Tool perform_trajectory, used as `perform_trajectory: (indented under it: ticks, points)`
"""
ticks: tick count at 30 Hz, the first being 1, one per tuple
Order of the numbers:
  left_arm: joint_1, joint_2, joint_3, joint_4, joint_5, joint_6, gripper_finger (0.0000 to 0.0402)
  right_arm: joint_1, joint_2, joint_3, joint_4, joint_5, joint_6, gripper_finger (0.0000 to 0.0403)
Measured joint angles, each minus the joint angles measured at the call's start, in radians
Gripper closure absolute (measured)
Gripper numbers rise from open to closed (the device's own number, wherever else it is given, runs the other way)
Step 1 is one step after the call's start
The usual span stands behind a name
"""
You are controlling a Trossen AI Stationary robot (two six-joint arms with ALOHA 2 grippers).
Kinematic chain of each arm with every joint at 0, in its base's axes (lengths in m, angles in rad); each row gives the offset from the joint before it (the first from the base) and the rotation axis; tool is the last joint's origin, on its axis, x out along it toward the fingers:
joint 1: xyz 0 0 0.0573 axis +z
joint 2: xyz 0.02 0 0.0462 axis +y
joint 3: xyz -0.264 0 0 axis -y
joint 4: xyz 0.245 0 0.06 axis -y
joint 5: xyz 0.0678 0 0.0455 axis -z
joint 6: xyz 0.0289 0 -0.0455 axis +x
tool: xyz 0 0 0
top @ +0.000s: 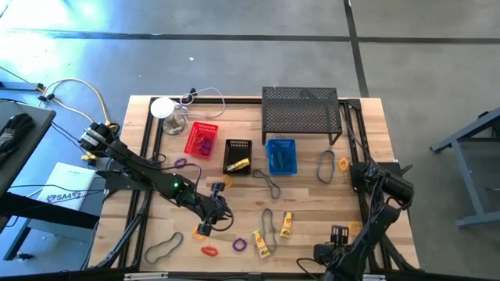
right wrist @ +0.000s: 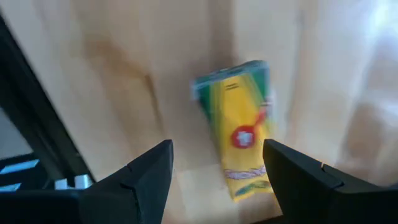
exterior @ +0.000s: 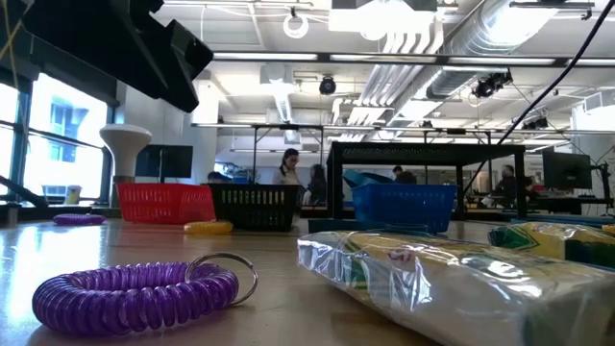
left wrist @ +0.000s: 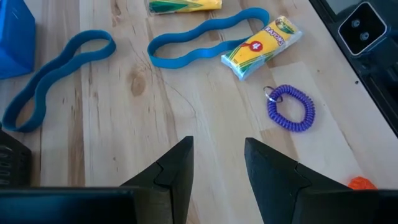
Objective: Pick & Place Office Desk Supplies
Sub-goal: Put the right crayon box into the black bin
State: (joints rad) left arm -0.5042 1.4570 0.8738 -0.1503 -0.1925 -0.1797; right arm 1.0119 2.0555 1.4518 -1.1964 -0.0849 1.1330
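The left end effector [top: 209,226] hangs over the bench [top: 367,140] toward the middle of its front half, fingers [left wrist: 171,171] parted over bare wood and holding nothing. Ahead of it in its wrist view lie two blue rubber-band loops [left wrist: 205,37], a yellow crayon pack [left wrist: 261,46] touching one loop, and a purple coil ring [left wrist: 291,107] with bare wood all round it; an orange piece [left wrist: 360,183] sits near that finger's side. The right end effector [top: 337,236] sits low near the front right corner, close to the bench's front edge, its jaws spread apart and empty, with another yellow crayon pack [right wrist: 239,127] lying flat on the wood between and beyond its fingers, not touched. From above, supplies are strewn along the front half: a dark loop [top: 162,248] near the front left corner, a red ring [top: 209,250] close to the front edge, and more packs [top: 286,225] mid-front. Toward the back stand a red basket [top: 201,139], a black basket [top: 238,156] and a blue basket [top: 281,156] in a row, with the black wire-mesh shelf [top: 301,113] against the back edge. The widest open wood lies between the baskets and the front clutter, and along the left side.
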Motion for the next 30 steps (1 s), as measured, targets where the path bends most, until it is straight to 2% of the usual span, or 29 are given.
perform_trajectory:
  ticks: [7,14,18,26,30]
  points:
    - [0.005,0.000,0.000,0.013,-0.001,-0.001,0.0265,-0.013,-0.004,-0.075,0.082,-0.051,-0.003,0.0165]
    - [-0.023,0.000,0.000,0.016,0.001,-0.020,0.0265,-0.039,-0.008,-0.103,0.105,-0.055,-0.010,0.0173]
    - [-0.039,0.000,0.000,0.016,0.001,-0.028,0.0265,-0.044,-0.006,-0.103,0.107,-0.061,-0.050,0.0212]
    - [-0.063,0.000,0.000,0.015,0.002,-0.031,0.0265,-0.050,-0.005,-0.106,0.105,-0.076,-0.091,0.0324]
    - [-0.068,0.000,0.000,0.016,0.001,-0.030,0.0265,-0.059,-0.016,-0.106,0.102,-0.086,-0.083,0.0342]
